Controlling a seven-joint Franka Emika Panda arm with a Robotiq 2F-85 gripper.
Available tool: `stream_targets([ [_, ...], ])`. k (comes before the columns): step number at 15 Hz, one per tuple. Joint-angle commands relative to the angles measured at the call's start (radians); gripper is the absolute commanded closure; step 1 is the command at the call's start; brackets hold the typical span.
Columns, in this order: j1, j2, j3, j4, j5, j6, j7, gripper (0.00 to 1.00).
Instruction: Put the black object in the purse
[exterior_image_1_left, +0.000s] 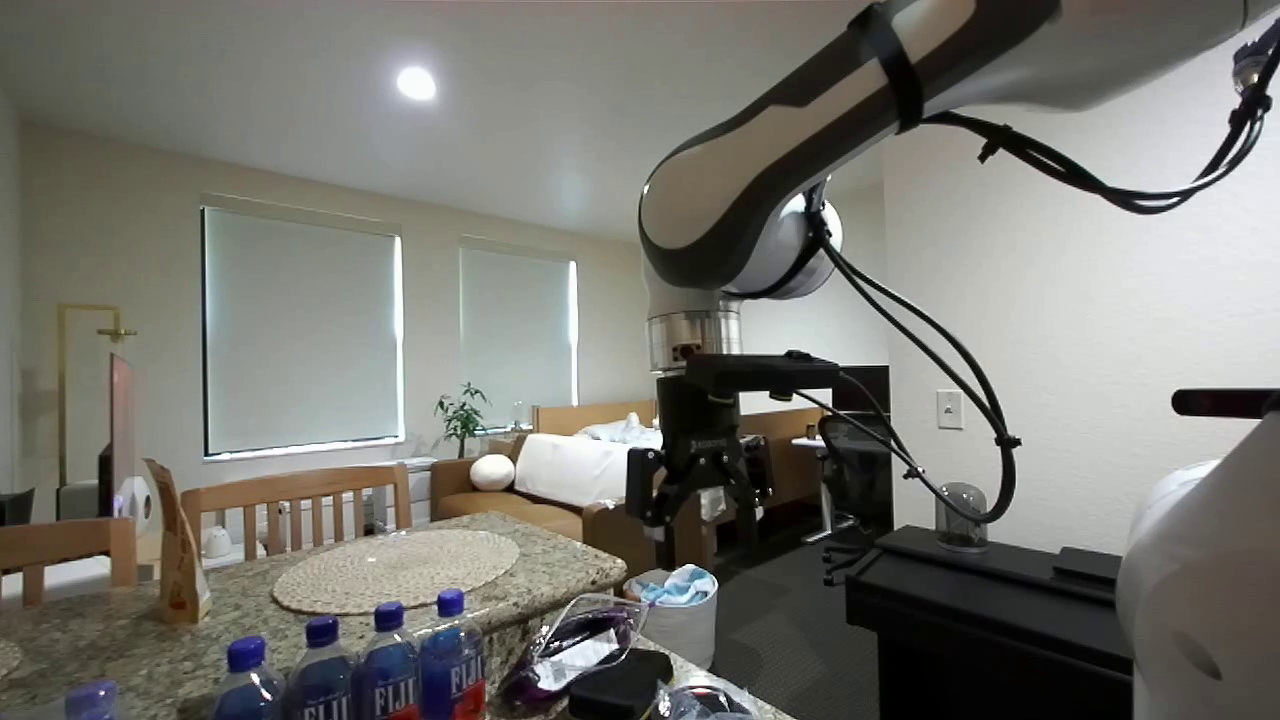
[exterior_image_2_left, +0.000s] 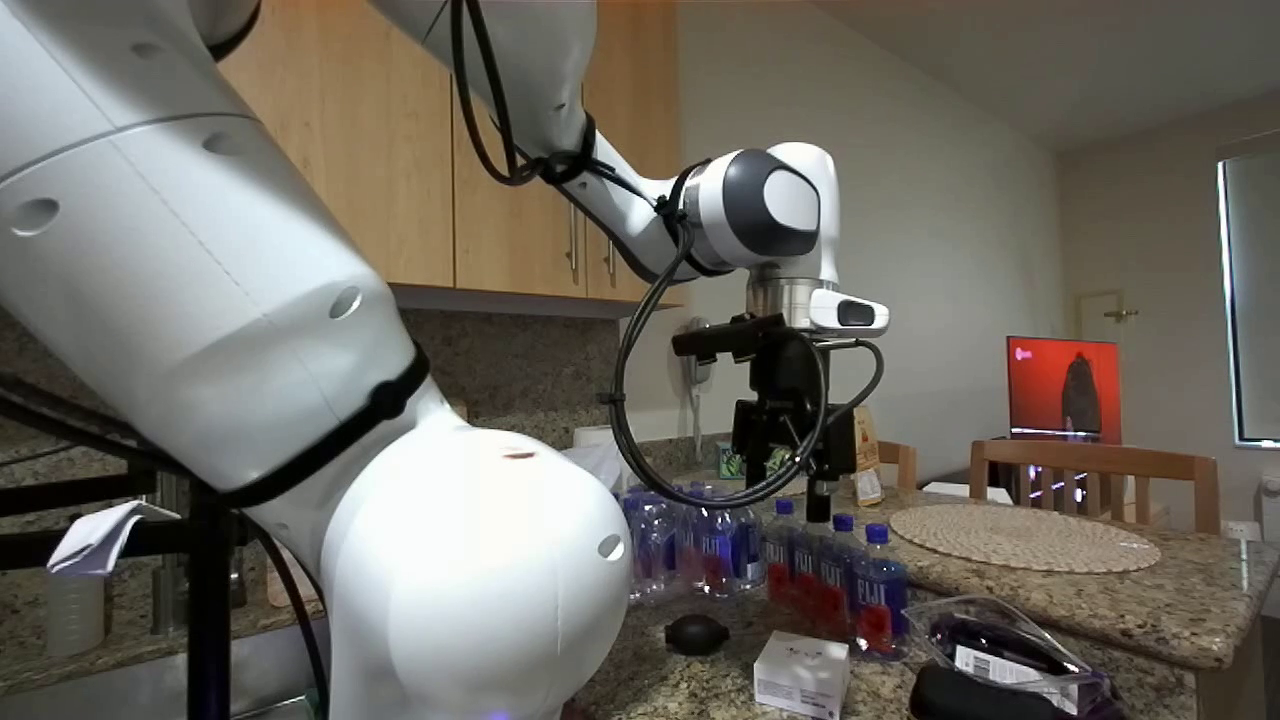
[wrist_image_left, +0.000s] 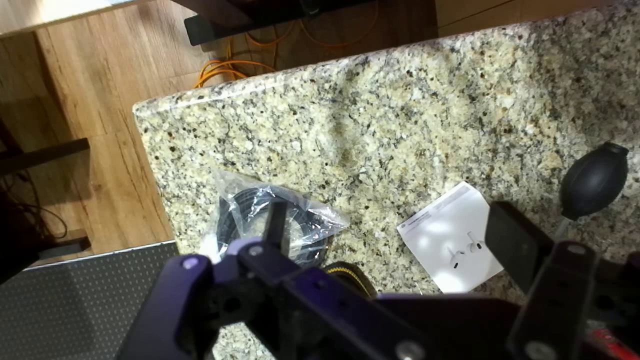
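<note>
- The gripper (wrist_image_left: 392, 225) is spread wide, empty.
- The black bulb (wrist_image_left: 594, 181) lies well apart from the long surface (wrist_image_left: 400, 125) edge.
- Rounded, it could roll if gripped off-centre.
- If zipped, what is perhaps the purse (exterior_image_1_left: 618, 688) blocks it.

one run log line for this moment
end effector: open, empty, above counter | black bulb: on counter, ungrasped | white box: between bagged cable and black bulb | black case: contents not visible

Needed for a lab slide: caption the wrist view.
Open gripper above a speckled counter, which bears a black bulb, a white box and a bagged dark coil.
</note>
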Motion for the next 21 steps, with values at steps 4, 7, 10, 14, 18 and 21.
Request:
stream_targets([
  [4,-0.016,0.024,0.013,0.028,-0.034,0.033,-0.006,0.0],
  [7,0.002,0.024,0.017,0.026,-0.038,0.038,-0.041,0.0],
  [10,0.01,0.024,0.047,0.021,-0.028,0.096,0.0,0.0],
  [14,0.024,0.051,0.11,0.029,-0.036,0.18,0.046,0.0],
  [18,0.09,0.133,0.18,0.072,-0.008,0.212,0.054,0.0],
  [21,0.143,0.215,0.232,0.117,0.027,0.279,0.111,0.0],
])
